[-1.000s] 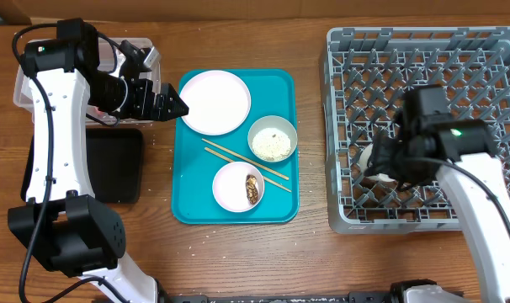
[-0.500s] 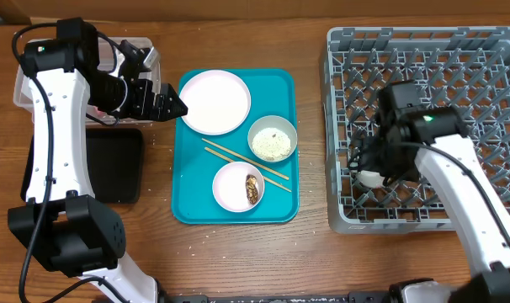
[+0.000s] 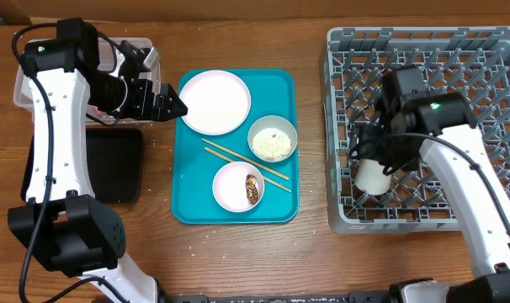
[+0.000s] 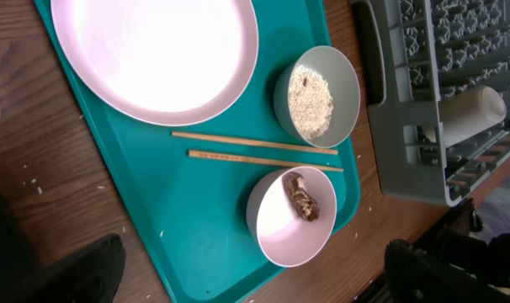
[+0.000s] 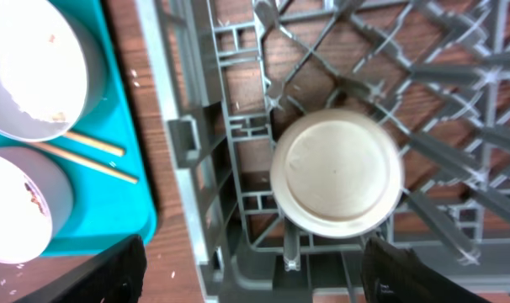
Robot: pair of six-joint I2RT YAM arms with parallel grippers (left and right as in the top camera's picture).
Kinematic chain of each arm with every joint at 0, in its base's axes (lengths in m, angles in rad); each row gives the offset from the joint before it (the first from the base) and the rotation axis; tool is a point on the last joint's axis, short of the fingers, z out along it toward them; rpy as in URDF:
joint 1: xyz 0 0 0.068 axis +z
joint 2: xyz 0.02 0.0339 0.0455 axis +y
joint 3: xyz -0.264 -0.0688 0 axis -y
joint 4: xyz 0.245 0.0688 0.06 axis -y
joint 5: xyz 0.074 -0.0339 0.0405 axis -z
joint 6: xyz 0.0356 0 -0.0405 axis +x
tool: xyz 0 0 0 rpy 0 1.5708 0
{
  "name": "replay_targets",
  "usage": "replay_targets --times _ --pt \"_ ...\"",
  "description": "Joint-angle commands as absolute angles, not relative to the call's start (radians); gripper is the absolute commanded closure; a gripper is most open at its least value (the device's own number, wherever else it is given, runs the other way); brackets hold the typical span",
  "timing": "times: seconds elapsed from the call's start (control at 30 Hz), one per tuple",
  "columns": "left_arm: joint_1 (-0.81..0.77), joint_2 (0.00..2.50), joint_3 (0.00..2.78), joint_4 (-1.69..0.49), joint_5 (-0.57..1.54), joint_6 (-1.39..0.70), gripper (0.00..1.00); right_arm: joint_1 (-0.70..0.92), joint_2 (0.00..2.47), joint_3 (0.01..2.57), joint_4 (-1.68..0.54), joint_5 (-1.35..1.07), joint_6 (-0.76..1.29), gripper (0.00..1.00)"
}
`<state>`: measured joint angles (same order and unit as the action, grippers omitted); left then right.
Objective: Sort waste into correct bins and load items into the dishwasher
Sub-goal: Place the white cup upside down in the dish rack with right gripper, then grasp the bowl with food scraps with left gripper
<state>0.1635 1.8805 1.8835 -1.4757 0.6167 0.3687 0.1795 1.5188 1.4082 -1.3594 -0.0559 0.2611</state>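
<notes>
surface: plain wooden surface [image 3: 238, 252], rack [image 3: 491, 50] on the right, teal tray [image 3: 192, 202] in the middle, tub [image 3: 141, 50] and black tray [image 3: 116, 164] off to the left

what changed: a second ago the right claw [image 5: 253, 273] was down in the rack with the cup [image 3: 373, 177] between its fingers. Now the fingers have let go and it's pulled up a bit, cup left behind

cup: on the left side of the rack toward the robot, in among the pegs, nothing touching it. Looks upright rather than tipped, can't tell how steady

right claw: spread, empty, hanging right over the cup

left claw [image 3: 171, 105]: spread wide, empty, at the teal tray's left edge just beside the plate [image 3: 215, 101], hasn't budged

on the teal tray: plate, rice bowl [image 3: 272, 139], scrap bowl [image 3: 236, 187] with the scrap [image 3: 252, 190] in it, chopsticks [image 3: 247, 164] lying between the two bowls

what it means: cup looks loaded imo, so that's one item down. Plate, chopsticks and both bowls haven't gone in yet, and the bowls need emptying first
</notes>
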Motion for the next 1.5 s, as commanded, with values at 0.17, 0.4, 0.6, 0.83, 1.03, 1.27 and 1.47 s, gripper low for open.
replay_targets --times 0.17,0.4,0.6,0.83,1.03,1.27,1.47 --pt "0.154 1.875 1.882 -1.46 0.671 0.363 0.0 0.262 1.508 1.665 -1.335 -0.15 0.24 0.15" --pt "0.122 1.875 1.882 -1.46 0.554 0.333 0.01 0.406 1.57 1.592 -1.205 -0.174 0.363 0.17" --pt "0.067 1.875 1.882 -1.453 0.414 0.264 0.03 0.479 1.633 1.57 -1.163 -0.17 0.42 0.19" --pt "-0.038 1.875 1.879 -1.51 0.289 0.148 0.06 0.464 1.647 1.57 -1.14 -0.159 0.424 0.18" --pt "-0.08 1.875 1.879 -1.438 0.241 0.096 0.06 0.464 1.683 1.57 -1.138 -0.157 0.44 0.18" --pt "-0.178 1.875 1.782 -1.516 0.258 -0.044 0.13 0.438 1.702 1.57 -1.163 -0.11 0.442 0.17" --pt "-0.313 1.864 1.57 -1.412 0.212 -0.171 0.15 0.345 1.702 1.57 -1.186 -0.111 0.43 0.15"
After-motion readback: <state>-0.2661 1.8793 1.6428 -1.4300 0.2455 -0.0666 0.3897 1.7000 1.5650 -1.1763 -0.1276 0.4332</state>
